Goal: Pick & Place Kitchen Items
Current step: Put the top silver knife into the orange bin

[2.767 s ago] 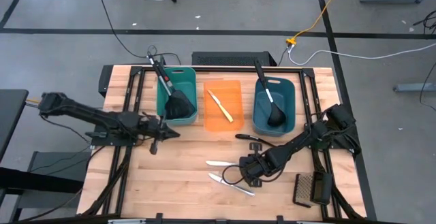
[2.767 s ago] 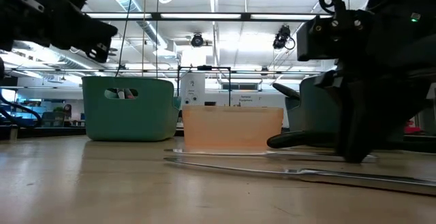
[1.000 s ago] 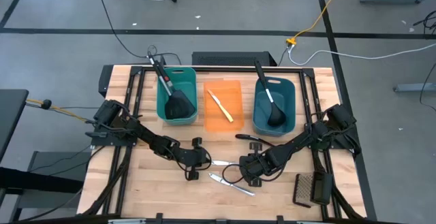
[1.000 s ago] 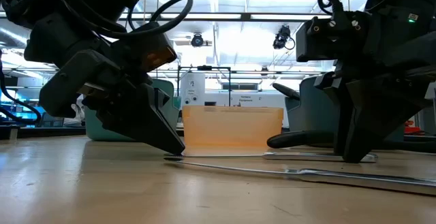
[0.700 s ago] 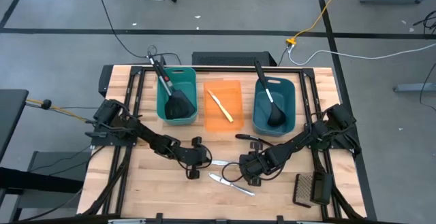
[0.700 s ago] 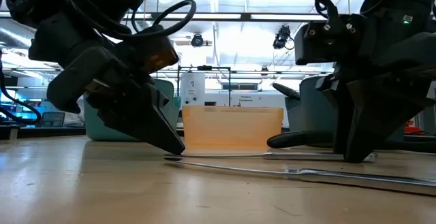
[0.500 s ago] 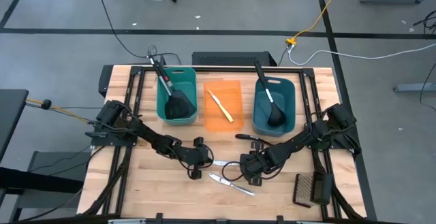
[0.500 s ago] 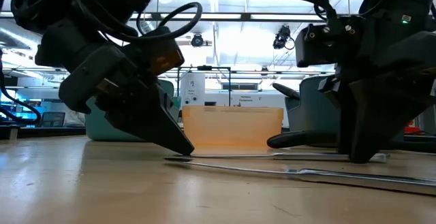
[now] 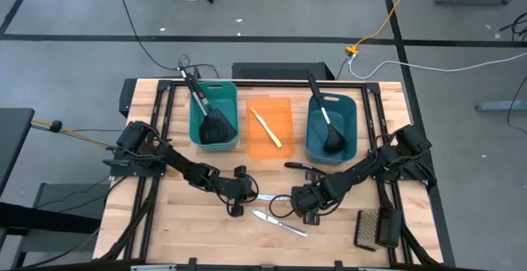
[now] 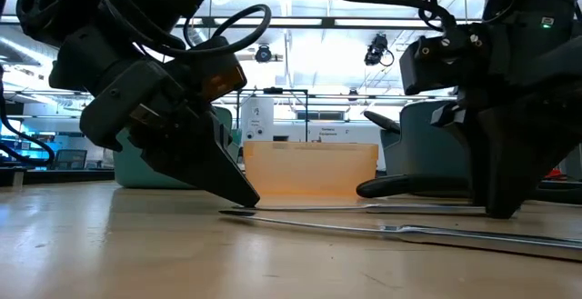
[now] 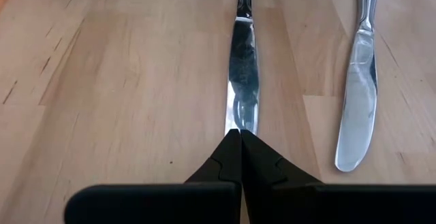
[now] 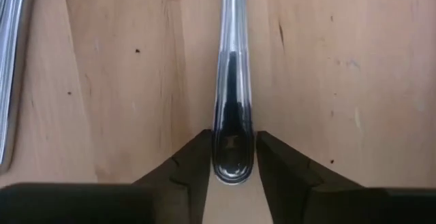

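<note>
1. L gripper (image 9: 239,191) is down on the table (image 9: 181,230), mid-width and a bit toward the front edge. Its jaws are together at the blade tip of silver knife A (image 11: 243,67). Can't tell if the tip is actually nipped.
2. R gripper (image 9: 298,203) is low and opposite the L gripper. Its jaws are apart and straddle a rounded steel handle end, close on each side and not clearly bearing on it. Judged to be knife A's handle, so both arms are on one flat knife, prob. because it's too thin to lift off the wood from one end.
3. Silver knife B (image 11: 357,108) lies just beside A on the front-edge side, untouched.
4. Counts:
   - Knives, 3: A, B and a yellow knife (image 9: 266,128) in the orange tub (image 9: 280,110).
   - Spatulas, 1: one in the teal tub (image 9: 233,98). Grater by the R front corner.
   - Ladles, 2: one in the blue tub (image 9: 350,114), loose ladle (image 9: 303,166) just in front of it.
   - Tubs, 3, along the far edge.
5. Sorting looks about half done.
</note>
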`<state>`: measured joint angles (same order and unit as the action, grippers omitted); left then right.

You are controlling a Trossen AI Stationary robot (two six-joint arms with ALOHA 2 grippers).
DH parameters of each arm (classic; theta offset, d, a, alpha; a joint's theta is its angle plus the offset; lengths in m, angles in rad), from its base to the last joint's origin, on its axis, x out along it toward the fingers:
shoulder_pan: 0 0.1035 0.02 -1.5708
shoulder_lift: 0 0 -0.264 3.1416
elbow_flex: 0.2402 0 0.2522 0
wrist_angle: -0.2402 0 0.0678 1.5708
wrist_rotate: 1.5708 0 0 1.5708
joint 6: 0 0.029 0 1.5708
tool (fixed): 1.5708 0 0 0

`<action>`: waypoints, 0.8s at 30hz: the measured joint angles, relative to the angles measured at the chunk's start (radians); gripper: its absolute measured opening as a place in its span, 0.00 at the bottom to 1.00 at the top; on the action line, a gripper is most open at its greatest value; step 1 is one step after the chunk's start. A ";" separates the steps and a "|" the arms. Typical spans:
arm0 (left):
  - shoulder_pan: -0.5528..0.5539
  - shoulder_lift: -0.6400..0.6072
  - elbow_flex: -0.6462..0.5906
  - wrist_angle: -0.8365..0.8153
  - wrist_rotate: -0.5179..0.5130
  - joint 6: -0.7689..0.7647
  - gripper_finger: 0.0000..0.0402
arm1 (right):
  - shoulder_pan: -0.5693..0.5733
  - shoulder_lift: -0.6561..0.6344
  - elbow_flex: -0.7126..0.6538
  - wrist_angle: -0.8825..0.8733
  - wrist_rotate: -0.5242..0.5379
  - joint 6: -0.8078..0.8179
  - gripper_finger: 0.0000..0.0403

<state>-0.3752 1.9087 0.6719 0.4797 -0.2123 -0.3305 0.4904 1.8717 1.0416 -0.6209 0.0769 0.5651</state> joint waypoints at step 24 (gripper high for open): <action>-0.076 -0.228 -0.009 -0.127 -0.138 0.193 0.02 | 0.014 -0.102 -0.012 -0.034 0.069 -0.015 0.19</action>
<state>-0.4513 1.6803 0.6628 0.3522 -0.3507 -0.1375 0.5045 1.7701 1.0295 -0.6547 0.1461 0.5502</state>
